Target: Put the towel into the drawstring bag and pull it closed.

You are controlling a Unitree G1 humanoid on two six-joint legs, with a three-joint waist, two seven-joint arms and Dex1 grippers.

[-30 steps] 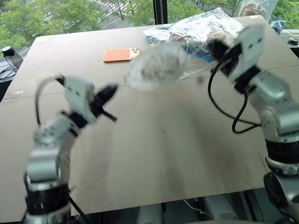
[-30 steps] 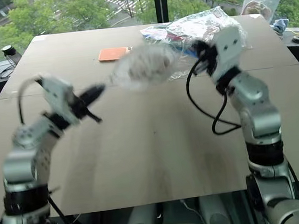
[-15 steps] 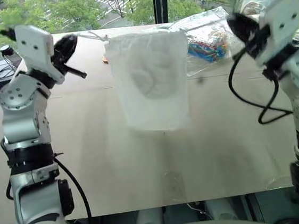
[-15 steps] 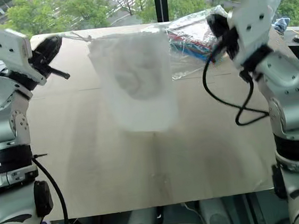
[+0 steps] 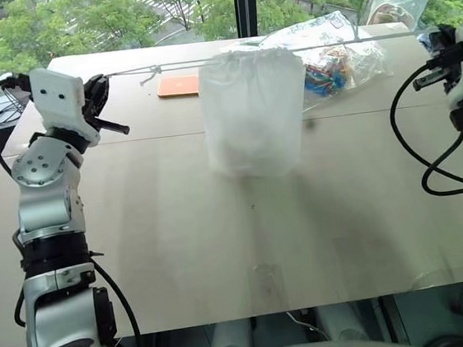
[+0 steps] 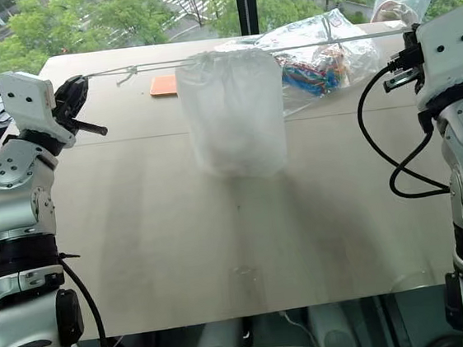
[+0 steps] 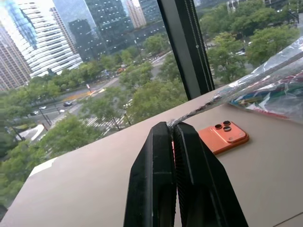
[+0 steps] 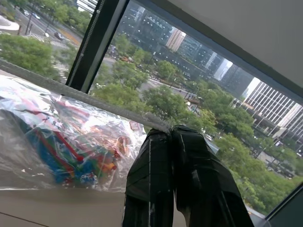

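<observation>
The white drawstring bag (image 5: 254, 113) hangs in the air above the table, its mouth gathered at the top. A thin cord (image 5: 154, 68) runs taut from the mouth to my left gripper (image 5: 100, 86), which is shut on it far out to the left. A second cord (image 5: 358, 41) runs just as taut to my right gripper (image 6: 404, 43), shut on it far out to the right. Both wrist views show the fingers (image 7: 161, 156) (image 8: 151, 161) pressed together on the cord. The towel is hidden inside the bag, whose lower part bulges.
An orange phone (image 5: 177, 85) lies on the brown table (image 5: 222, 241) behind the bag. A clear plastic bag of colourful items (image 5: 330, 51) lies at the back right, with another clear bag (image 5: 396, 3) by the window.
Both grippers have swung outward, away from each other. The cords have gone taut, the bag's mouth has drawn together, and the bag hangs higher and narrower.
</observation>
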